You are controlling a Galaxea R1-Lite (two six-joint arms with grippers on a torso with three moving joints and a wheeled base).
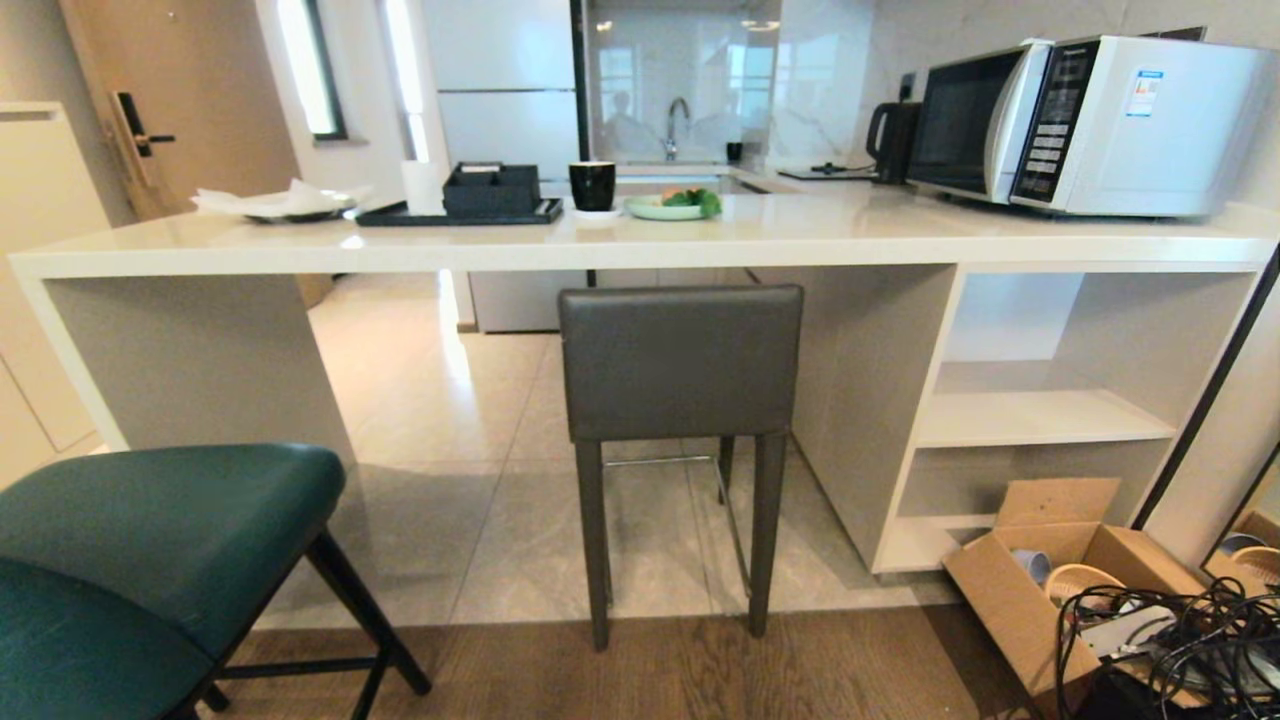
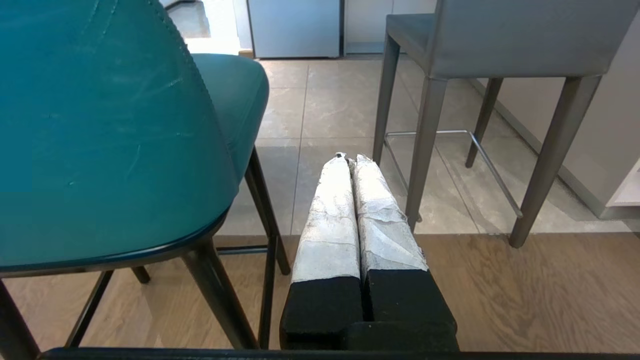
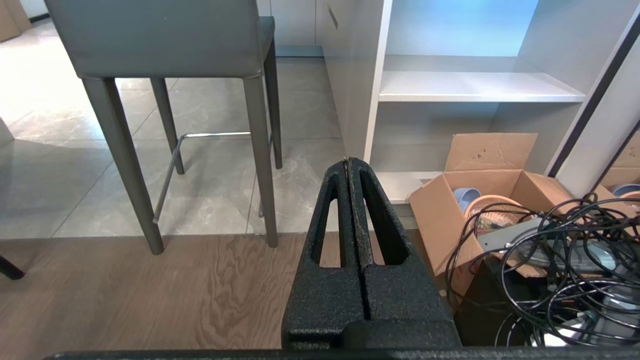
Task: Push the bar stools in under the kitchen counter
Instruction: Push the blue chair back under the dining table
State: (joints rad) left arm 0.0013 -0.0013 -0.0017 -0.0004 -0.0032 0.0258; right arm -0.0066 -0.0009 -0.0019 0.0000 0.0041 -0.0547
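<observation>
On your far left, the teal stool (image 1: 150,560) stands on the wood floor, well short of the kitchen counter (image 1: 640,240) and in front of its open knee space, with its curved back nearest you. Your left gripper (image 2: 351,160) does not show in the head view; its wrist camera finds it low and level, just beside the teal stool's back and apart from it, pointing across the floor at the gap between the two stools. Its taped fingers (image 2: 327,225) are pressed together with nothing between them.

Moving to the middle, the grey stool (image 1: 680,400) faces away from you with its boxy back toward you. Its back sits just below the counter's front edge, its front legs rest on the tile under the slab, and its rear legs stand at the seam where tile meets wood. On the counter above it you see a black tray (image 1: 455,212), a black cup (image 1: 592,186) and a green plate (image 1: 665,207), and further right a microwave (image 1: 1090,125).

On your right, the right gripper (image 3: 348,161) is also low and level, aimed at the white shelf cubbies (image 1: 1040,415). Its black fingers (image 3: 330,220) meet at the tips, empty. A cardboard box (image 1: 1050,570) and tangled cables (image 1: 1170,650) lie on the floor just beside it.
</observation>
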